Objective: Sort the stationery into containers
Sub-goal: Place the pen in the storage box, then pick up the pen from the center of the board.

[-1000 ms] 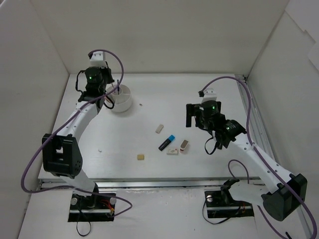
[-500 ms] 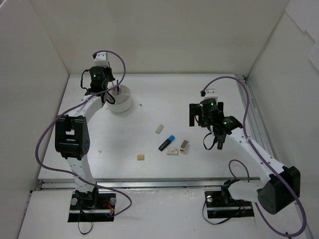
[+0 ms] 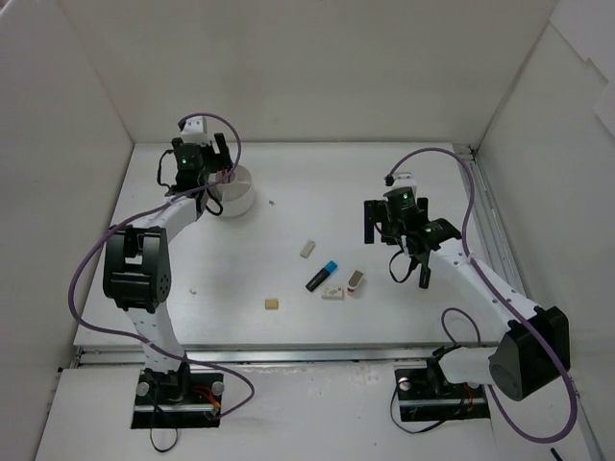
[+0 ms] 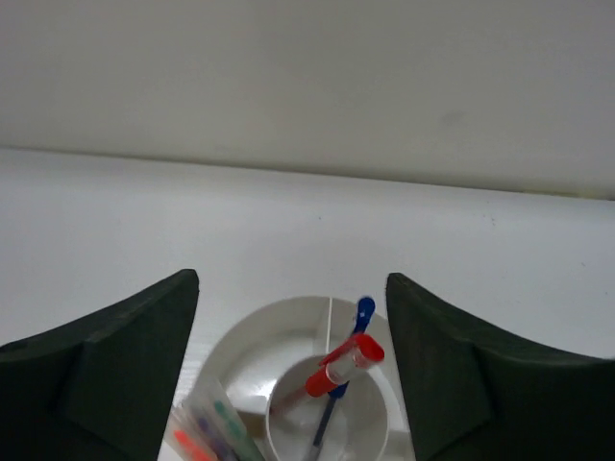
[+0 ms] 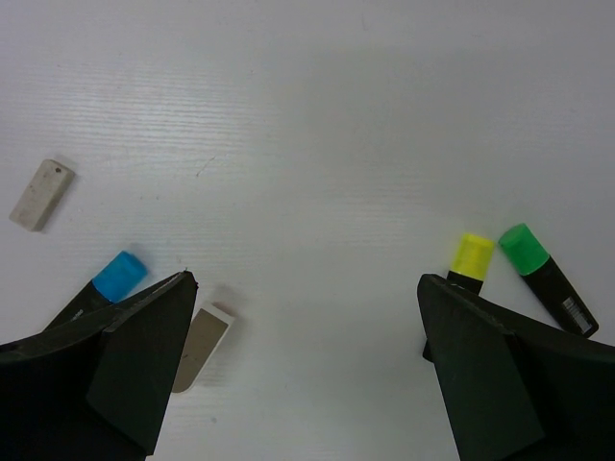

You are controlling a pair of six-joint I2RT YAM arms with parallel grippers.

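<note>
- Left gripper (image 4: 291,279), spread and empty, just above the white pot (image 4: 252,338).
- Red pen (image 4: 327,379), probably, inside the pot.
- Right gripper (image 5: 306,279) released, well right of the pot.

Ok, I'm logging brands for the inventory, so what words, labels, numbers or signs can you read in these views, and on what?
No text can be read in any view.
Green-capped marker: a small pale label on its black barrel, too small and blurred to read.
</note>
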